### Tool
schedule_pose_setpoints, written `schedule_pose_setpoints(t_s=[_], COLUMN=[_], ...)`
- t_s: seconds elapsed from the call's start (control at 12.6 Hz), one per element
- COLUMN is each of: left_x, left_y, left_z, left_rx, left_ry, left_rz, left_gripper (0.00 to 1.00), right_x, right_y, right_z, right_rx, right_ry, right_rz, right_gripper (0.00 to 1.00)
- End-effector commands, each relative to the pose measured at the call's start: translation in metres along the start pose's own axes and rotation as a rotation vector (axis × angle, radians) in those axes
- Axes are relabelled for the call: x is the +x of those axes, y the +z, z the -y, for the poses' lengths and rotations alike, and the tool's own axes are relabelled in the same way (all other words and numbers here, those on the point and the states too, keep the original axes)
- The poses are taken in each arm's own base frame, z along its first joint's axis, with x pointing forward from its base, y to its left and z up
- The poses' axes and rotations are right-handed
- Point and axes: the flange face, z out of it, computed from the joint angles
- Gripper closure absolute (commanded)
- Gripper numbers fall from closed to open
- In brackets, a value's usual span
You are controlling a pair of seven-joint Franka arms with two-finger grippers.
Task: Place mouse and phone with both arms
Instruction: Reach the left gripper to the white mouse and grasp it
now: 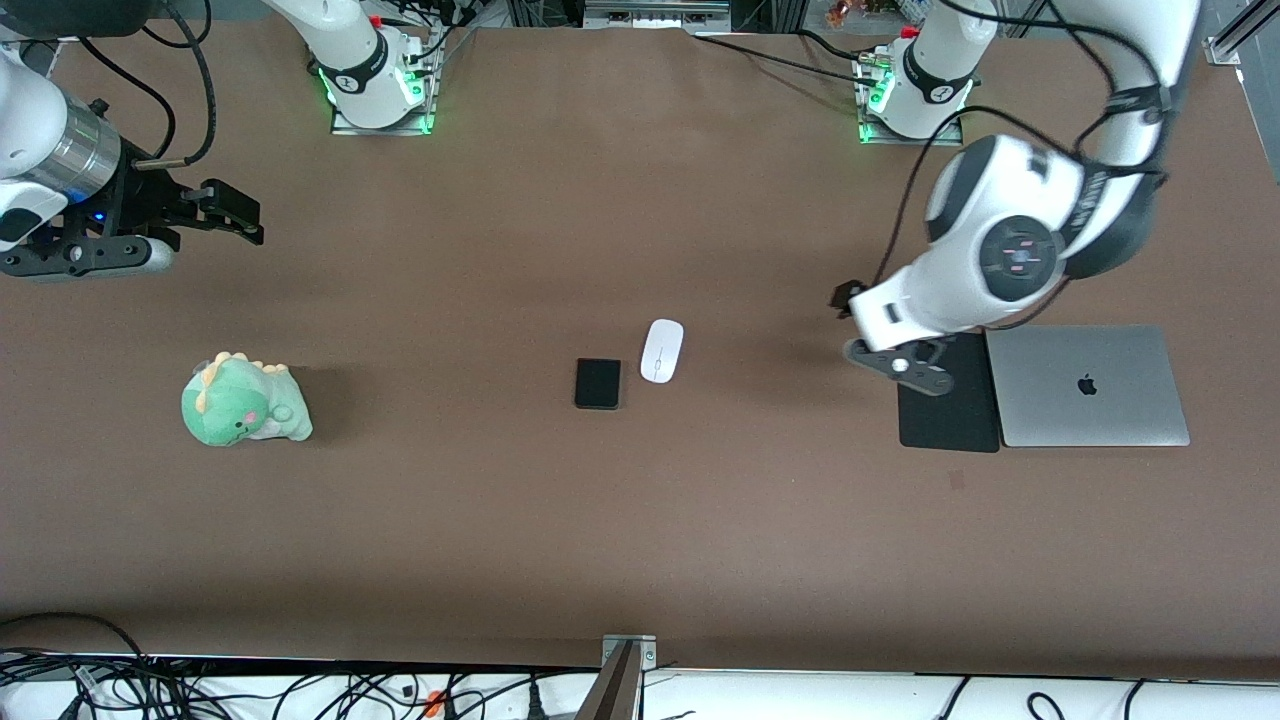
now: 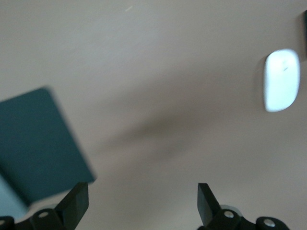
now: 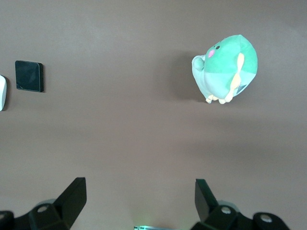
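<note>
A broad, matte brown desk (image 1: 560,520) fills nearly the whole front view, evenly lit from above with soft shadows. Two metal mounting plates (image 1: 380,120) near its upper edge glow with green light. Along the desk's nearest edge runs a pale strip strewn with tangled black cables (image 1: 200,690), and a small metal bracket (image 1: 628,650) sits at the middle of that edge. Above the desk's upper edge, dark equipment and more cables (image 1: 640,15) crowd a narrow band.
</note>
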Motion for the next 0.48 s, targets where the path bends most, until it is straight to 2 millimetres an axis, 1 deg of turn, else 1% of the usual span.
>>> schedule_pose_setpoints(t_s=[0.0, 0.08, 0.16, 0.24, 0.32, 0.4], left_x=[0.041, 0.054, 0.058, 0.06, 0.063, 0.066], left_y=[0.032, 0.05, 0.064, 0.084, 0.103, 0.12], left_z=[-0.075, -0.102, -0.131, -0.149, -0.173, -0.192], left_rx=[-0.018, -0.012, 0.015, 0.035, 0.026, 0.005], left_ry=[-0.007, -0.025, -0.019, -0.025, -0.046, -0.106], left_rz=[-0.039, -0.047, -0.043, -0.036, -0.073, -0.113], left_gripper=[0.0, 0.0, 0.0, 0.0, 0.0, 0.0], right_x=[0.001, 0.002, 0.002, 0.002, 0.002, 0.002], right_y=[-0.001, -0.001, -0.001, -0.001, 0.0, 0.001], right_z=[0.003, 0.003, 0.003, 0.004, 0.007, 0.007], right_rx=[0.001, 0.001, -0.001, 0.001, -0.002, -0.002], right_ry=[0.006, 0.009, 0.017, 0.017, 0.011, 0.011], right_rz=[-0.005, -0.007, -0.007, -0.007, -0.005, -0.003], right_gripper=[0.0, 0.0, 0.0, 0.0, 0.0, 0.0])
